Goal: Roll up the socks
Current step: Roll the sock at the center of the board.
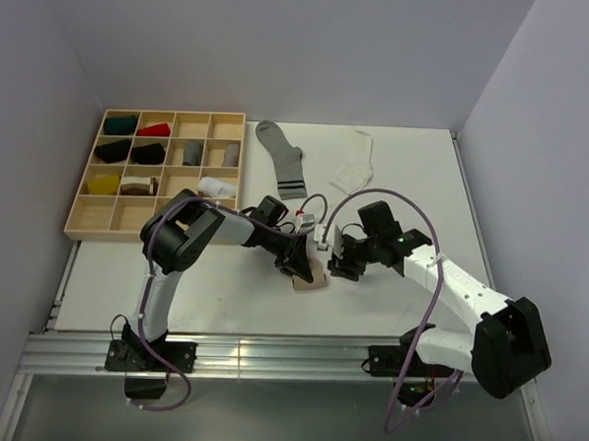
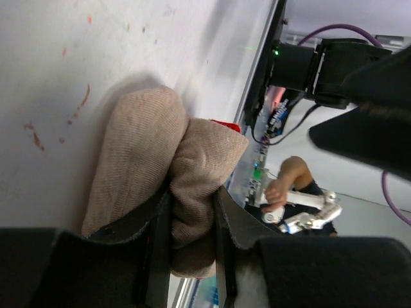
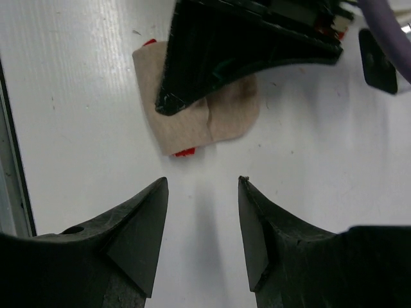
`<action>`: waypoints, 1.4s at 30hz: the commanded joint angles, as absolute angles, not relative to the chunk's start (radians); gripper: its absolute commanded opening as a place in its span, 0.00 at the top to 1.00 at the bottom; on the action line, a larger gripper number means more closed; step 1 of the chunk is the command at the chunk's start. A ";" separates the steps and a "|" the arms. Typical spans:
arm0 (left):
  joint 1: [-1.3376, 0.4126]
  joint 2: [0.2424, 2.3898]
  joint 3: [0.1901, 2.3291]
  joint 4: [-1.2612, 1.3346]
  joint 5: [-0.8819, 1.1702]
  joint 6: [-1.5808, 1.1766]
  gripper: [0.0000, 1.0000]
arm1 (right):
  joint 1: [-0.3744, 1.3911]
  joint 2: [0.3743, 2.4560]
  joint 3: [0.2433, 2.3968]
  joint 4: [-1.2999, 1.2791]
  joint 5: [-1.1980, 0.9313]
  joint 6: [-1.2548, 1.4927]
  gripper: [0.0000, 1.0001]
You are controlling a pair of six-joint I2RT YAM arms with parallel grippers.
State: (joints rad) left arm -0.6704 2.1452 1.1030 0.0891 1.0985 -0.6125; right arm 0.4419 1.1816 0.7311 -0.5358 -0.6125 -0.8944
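The beige sock lies folded on the white table near the front middle, with a bit of its red patterned end showing. My left gripper is shut on a fold of it; in the left wrist view the beige fabric is pinched between both fingers. My right gripper is open and empty just right of the sock, its jaws a short way from the sock's edge. A long grey-white sock with black stripes lies flat at the back.
A short white sock lies at the back right of the striped one. A wooden compartment tray holding several rolled socks stands at the left. The left arm covers the sock's far part in the right wrist view.
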 commanded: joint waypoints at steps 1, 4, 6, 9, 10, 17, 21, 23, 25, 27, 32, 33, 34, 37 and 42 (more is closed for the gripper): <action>-0.670 2.209 1.054 0.023 1.035 -0.609 1.00 | 0.540 1.184 0.693 -0.442 -0.543 -0.887 0.45; -0.670 2.214 1.051 0.018 1.035 -0.606 1.00 | 0.641 1.183 0.640 -0.373 -0.470 -0.891 0.45; -0.670 2.210 1.043 0.025 1.035 -0.609 1.00 | 0.692 1.189 0.612 -0.333 -0.433 -0.900 0.44; -0.669 2.209 1.037 0.028 1.035 -0.611 1.00 | 0.732 1.206 0.598 -0.301 -0.405 -0.899 0.43; -0.670 2.209 1.034 0.026 1.034 -0.611 1.00 | 0.739 1.212 0.598 -0.293 -0.394 -0.894 0.43; -0.669 2.214 1.040 0.023 1.039 -0.611 1.00 | 0.807 1.235 0.581 -0.233 -0.338 -0.870 0.43; -0.670 2.217 1.043 0.025 1.045 -0.614 1.00 | 0.831 1.256 0.584 -0.239 -0.334 -0.865 0.43; -0.670 2.217 1.045 0.029 1.048 -0.615 1.00 | 0.847 1.273 0.586 -0.242 -0.328 -0.862 0.43; -0.670 2.218 1.045 0.038 1.058 -0.618 1.00 | 0.861 1.290 0.587 -0.242 -0.319 -0.859 0.44; -0.670 2.214 1.042 0.048 1.065 -0.623 1.00 | 0.876 1.324 0.598 -0.244 -0.307 -0.856 0.46; -0.670 2.207 1.040 0.041 1.072 -0.621 1.00 | 0.882 1.361 0.610 -0.233 -0.288 -0.845 0.51; -0.672 2.207 1.040 0.044 1.074 -0.623 1.00 | 0.881 1.371 0.617 -0.236 -0.282 -0.842 0.54; -0.670 2.209 1.035 0.054 1.075 -0.626 1.00 | 0.882 1.380 0.623 -0.241 -0.279 -0.838 0.58; -0.669 2.195 1.016 0.096 1.066 -0.649 0.93 | 0.879 1.414 0.650 -0.267 -0.281 -0.831 0.78; -0.641 2.119 0.965 0.184 0.991 -0.696 0.69 | 0.873 1.430 0.673 -0.321 -0.304 -0.839 0.85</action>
